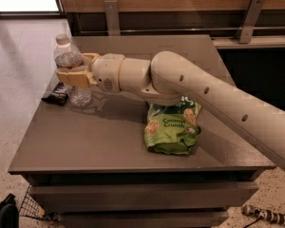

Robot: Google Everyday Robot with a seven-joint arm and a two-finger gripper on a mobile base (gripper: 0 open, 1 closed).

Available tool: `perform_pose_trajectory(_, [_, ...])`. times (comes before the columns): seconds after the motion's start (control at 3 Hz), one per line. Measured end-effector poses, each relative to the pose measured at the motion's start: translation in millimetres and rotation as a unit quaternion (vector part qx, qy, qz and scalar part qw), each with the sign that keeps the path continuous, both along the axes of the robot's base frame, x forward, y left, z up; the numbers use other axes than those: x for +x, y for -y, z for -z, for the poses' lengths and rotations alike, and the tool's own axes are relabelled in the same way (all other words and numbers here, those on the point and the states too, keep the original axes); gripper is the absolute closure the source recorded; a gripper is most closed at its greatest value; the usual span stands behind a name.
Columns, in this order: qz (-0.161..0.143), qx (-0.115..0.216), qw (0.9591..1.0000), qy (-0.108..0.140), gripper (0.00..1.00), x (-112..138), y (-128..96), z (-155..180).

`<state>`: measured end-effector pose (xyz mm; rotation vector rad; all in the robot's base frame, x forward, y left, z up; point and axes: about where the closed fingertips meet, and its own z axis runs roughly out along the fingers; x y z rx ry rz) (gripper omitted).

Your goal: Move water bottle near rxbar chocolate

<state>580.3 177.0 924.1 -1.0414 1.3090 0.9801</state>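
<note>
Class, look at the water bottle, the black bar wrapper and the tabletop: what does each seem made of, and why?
The water bottle: clear plastic, see-through ribbed wall, white cap. The rxbar chocolate: probably thin plastic film, flat and dark. The table: smooth grey-brown top with soft reflections, perhaps laminate or coated metal. The gripper sits at the bottle's middle.

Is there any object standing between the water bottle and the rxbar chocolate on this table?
Nothing visible does. The gripper is releasing the upright water bottle, fingers around its middle. The rxbar chocolate lies right beside the bottle's base, near the table edge. The green bag lies apart, under the arm.
</note>
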Motion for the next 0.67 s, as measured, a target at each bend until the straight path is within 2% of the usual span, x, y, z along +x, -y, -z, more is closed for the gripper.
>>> perform_pose_trajectory(0.33, [-0.003, 0.000, 1.0000, 0.001, 0.00, -2.0, -3.4, -0.9])
perform_pose_trajectory(0.67, [-0.003, 0.000, 1.0000, 0.001, 0.00, -2.1, -3.5, -0.9])
